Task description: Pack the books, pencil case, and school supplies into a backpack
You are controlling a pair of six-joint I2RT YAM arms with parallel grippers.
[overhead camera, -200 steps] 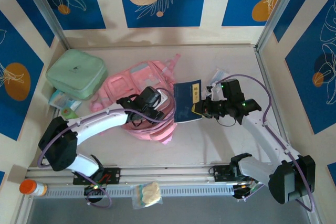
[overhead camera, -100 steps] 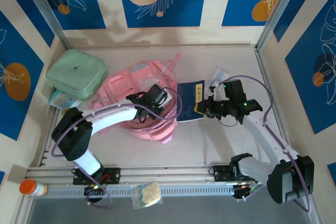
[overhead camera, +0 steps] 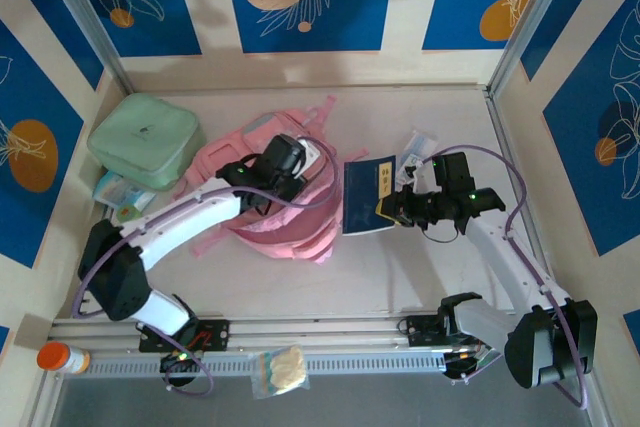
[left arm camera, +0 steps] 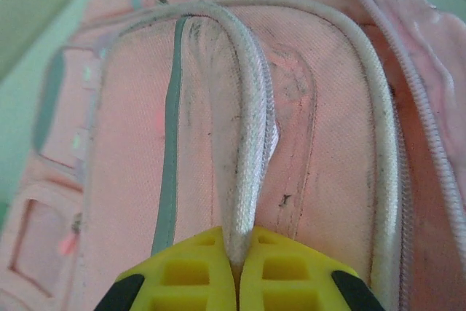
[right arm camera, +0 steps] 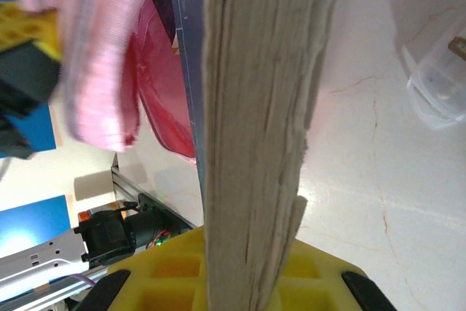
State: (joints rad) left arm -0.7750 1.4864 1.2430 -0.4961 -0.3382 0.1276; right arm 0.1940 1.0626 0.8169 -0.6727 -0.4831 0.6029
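- Pinching a pale piped seam (left arm camera: 247, 143) of the pink backpack (left arm camera: 328, 151), the left gripper (left arm camera: 237, 261) has its yellow fingers (left arm camera: 189, 278) pressed together on the cord, with no gap between them.
- Top view: the left gripper (overhead camera: 285, 162) sits over the upper middle of the backpack (overhead camera: 290, 232). The left arm (overhead camera: 190, 215) lies across the bag's left half and hides the pockets there.
- The right gripper (overhead camera: 397, 209) is clamped on the near right corner of a navy book (overhead camera: 365, 187) with a pale cover label.
- Right wrist view: the book (right arm camera: 255, 107) is seen edge-on, its page block upright between the yellow fingers (right arm camera: 171, 278) of the right gripper (right arm camera: 247, 285). The jaws are tight against both covers.
- The book sits just right of the backpack, between the bag and the right gripper. Its left edge is close to the pink fabric, but I cannot tell if they touch.
- Blurred pink fabric (right arm camera: 95, 56) hangs left of the book's navy cover and blocks the view past it. I cannot make out the bag's opening from here.
- I cannot tell whether the book's far edge rests on the table (overhead camera: 400, 277).
- Surroundings:
  - a mint-green zip case (overhead camera: 147, 140) at far left, just beside the backpack
  - a clear plastic packet (overhead camera: 418, 142) beyond the right gripper, also at the right edge of the wrist view (right arm camera: 437, 78)
  - an orange-capped bottle (overhead camera: 55, 357) at the near left corner
  - a small bag (overhead camera: 278, 369) on the front rail
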